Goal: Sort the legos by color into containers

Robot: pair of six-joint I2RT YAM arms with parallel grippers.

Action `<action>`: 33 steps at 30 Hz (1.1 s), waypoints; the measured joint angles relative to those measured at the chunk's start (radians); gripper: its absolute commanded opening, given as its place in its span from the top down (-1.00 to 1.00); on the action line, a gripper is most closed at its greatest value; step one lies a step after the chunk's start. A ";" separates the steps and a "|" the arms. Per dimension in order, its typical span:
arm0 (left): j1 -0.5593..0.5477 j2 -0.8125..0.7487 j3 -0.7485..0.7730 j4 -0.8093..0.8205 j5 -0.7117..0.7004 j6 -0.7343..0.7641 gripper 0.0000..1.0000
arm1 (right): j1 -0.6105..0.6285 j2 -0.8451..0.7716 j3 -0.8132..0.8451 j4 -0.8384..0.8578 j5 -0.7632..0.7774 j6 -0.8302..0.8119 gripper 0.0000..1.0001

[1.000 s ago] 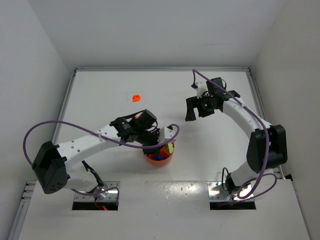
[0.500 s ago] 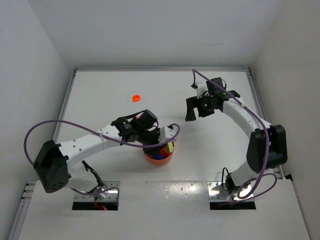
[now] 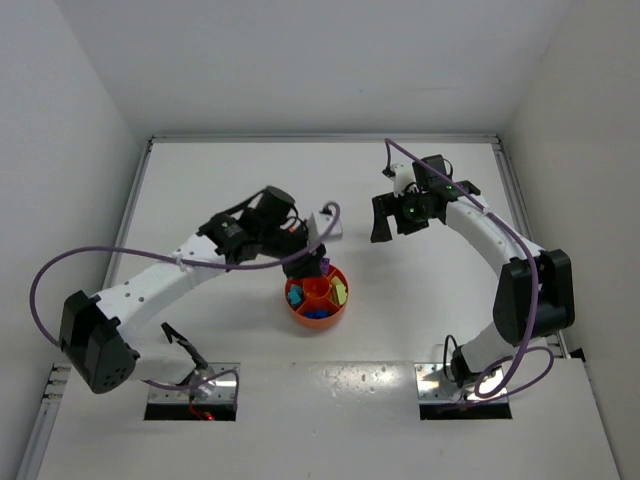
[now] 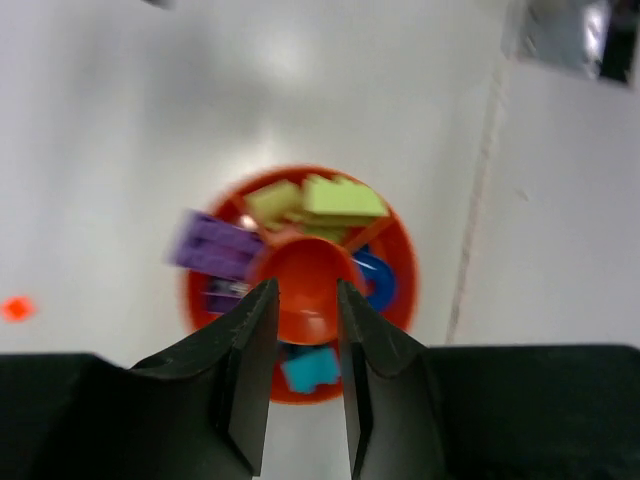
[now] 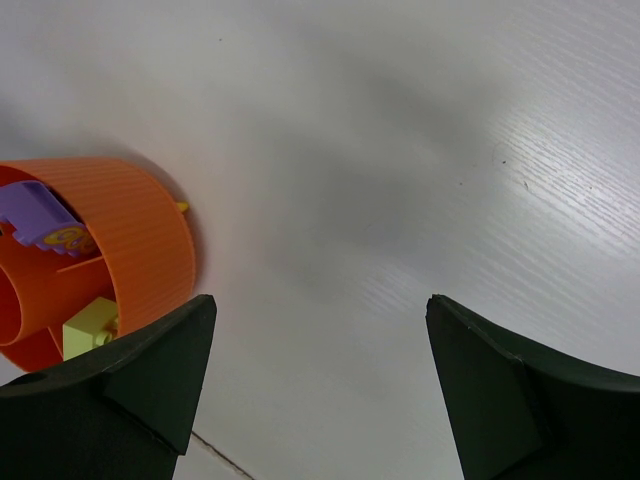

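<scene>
The orange tray stands in the table's middle, with the containers around a central cup. Legos lie in them: purple at the back rim, yellow-green, blue and teal. My left gripper hovers just behind and above the tray, its jaws a little apart with nothing between them. Orange legos lie on the table, mostly hidden by the arm in the top view. My right gripper hangs open to the tray's right and farther back, holding nothing.
In the right wrist view the tray shows a purple lego and a yellow one, with a tiny yellow bit beside its wall. White walls edge the table on three sides.
My left arm has swung back and away from over the tray, uncovering it, and its jaws have parted slightly. The right arm has stayed still.
</scene>
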 measured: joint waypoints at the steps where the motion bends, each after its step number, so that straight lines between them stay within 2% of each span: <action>1: 0.037 -0.002 0.034 0.019 -0.003 -0.014 0.30 | 0.002 0.000 0.000 0.000 0.000 0.000 -0.72; 5: 0.165 -0.006 0.101 0.098 -0.055 -0.088 0.27 | 0.004 0.003 0.001 0.000 -0.004 -0.003 -0.70; 8: 0.270 0.013 0.103 0.149 -0.145 -0.177 0.27 | 0.008 0.045 0.040 -0.007 -0.023 -0.007 -0.60; 14: 0.436 0.190 0.129 0.192 -0.300 -0.338 0.27 | 0.017 0.254 0.278 -0.023 -0.071 0.004 -0.55; 22: 0.476 0.463 0.267 0.211 -0.442 -0.486 0.27 | 0.026 0.399 0.488 0.003 -0.091 0.036 -0.55; 30: 0.478 0.716 0.499 0.241 -0.596 -0.615 0.27 | 0.030 0.383 0.354 0.033 -0.094 0.043 -0.55; 33: 0.478 0.785 0.550 0.249 -0.621 -0.646 0.36 | 0.030 0.379 0.313 0.032 -0.093 0.044 -0.55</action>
